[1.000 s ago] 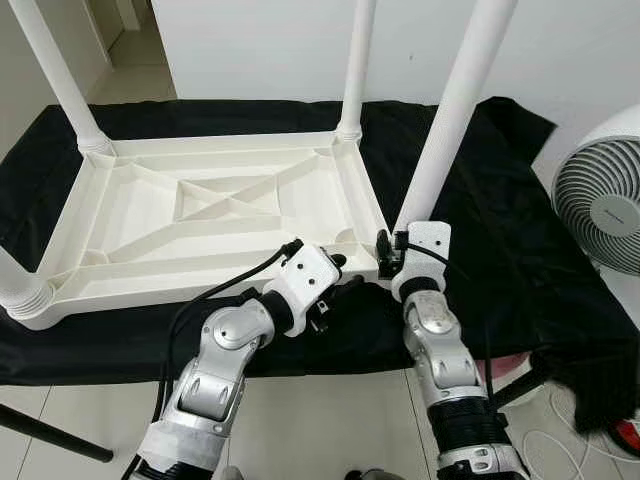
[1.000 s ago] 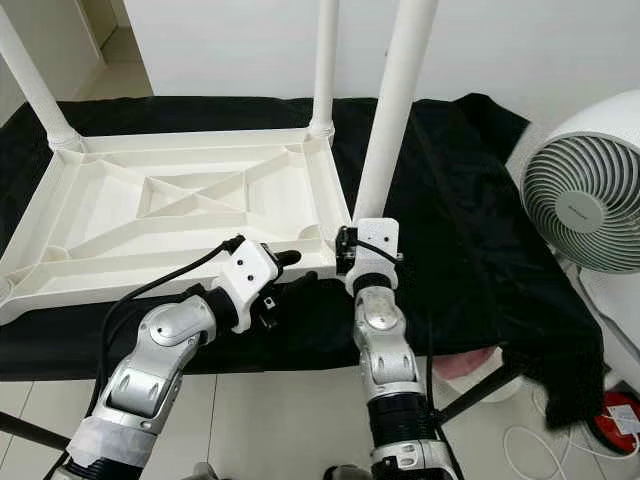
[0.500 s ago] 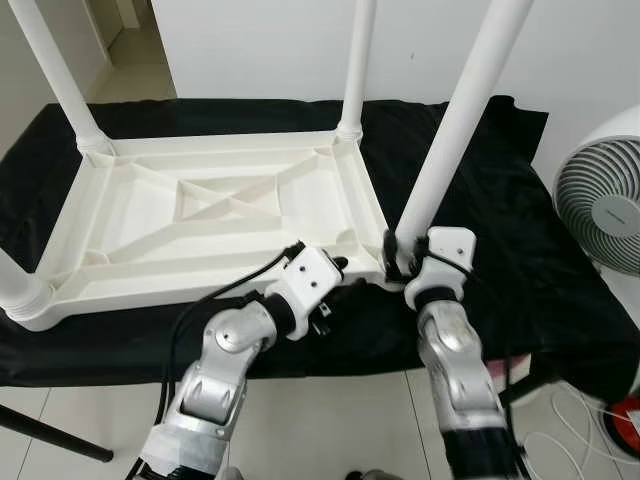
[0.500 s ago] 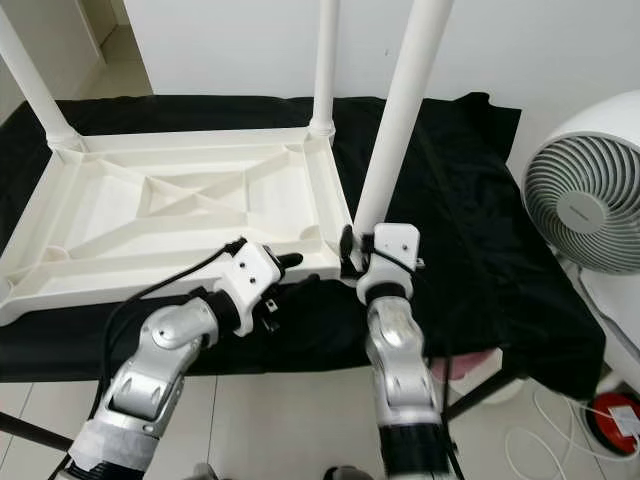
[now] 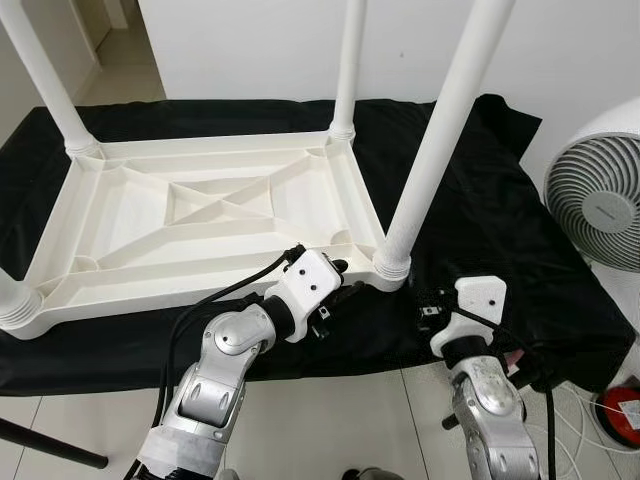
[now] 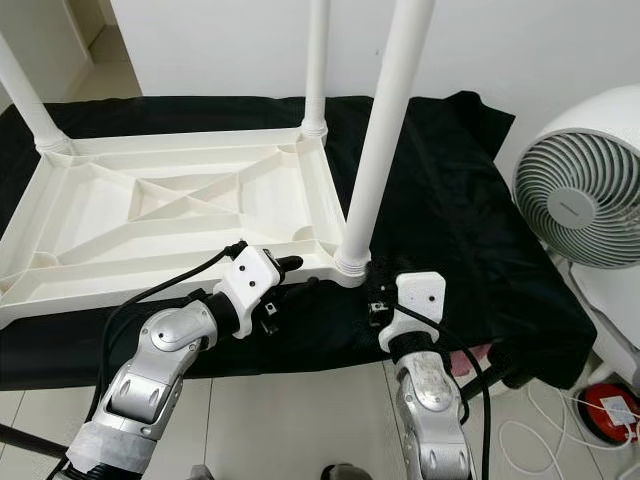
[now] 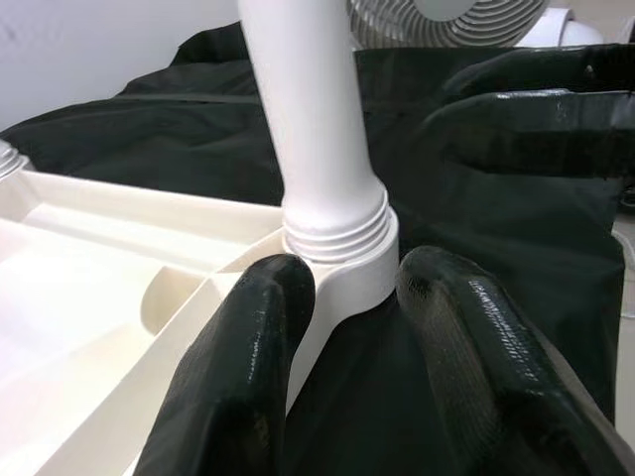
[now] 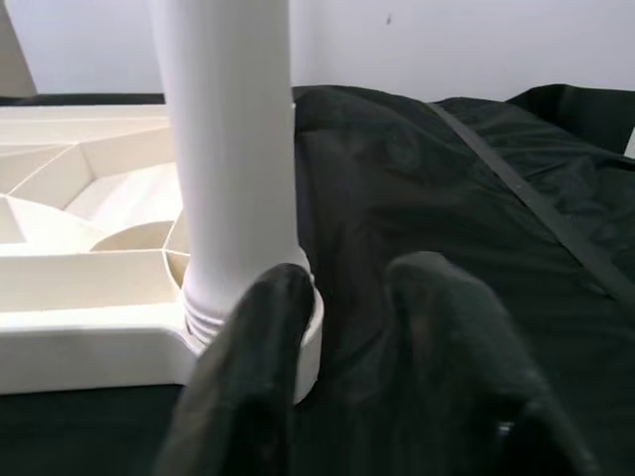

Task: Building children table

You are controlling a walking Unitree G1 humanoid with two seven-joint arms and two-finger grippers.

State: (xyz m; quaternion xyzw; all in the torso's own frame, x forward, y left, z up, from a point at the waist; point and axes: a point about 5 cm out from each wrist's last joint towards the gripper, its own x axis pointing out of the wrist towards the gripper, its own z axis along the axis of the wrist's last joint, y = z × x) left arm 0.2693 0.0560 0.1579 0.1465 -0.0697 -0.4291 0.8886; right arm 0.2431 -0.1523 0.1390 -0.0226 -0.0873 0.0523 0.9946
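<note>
One upturned white table top (image 5: 200, 215) lies on black cloth (image 5: 500, 215), and we see its near-right leg (image 5: 430, 150) upright in the corner socket. Beside that socket our left gripper (image 7: 342, 327) gapes empty; our right gripper (image 8: 347, 337), parted, holds nothing.

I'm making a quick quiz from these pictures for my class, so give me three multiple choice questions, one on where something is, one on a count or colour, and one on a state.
1. Where is the fan?
A. on the robot's right, beside the cloth
B. on the upturned table
C. on the robot's left

2. How many legs stand on the table?
A. two
B. three
C. four

3. What is the right gripper doing?
A. gripping the near leg
B. open, apart from the near leg
C. holding the fan

Answers: 1 A, it stands past the black cloth's right edge. 2 C, each corner bears a white leg. 3 B, the right wrist view shows its fingers spread with nothing between.
</note>
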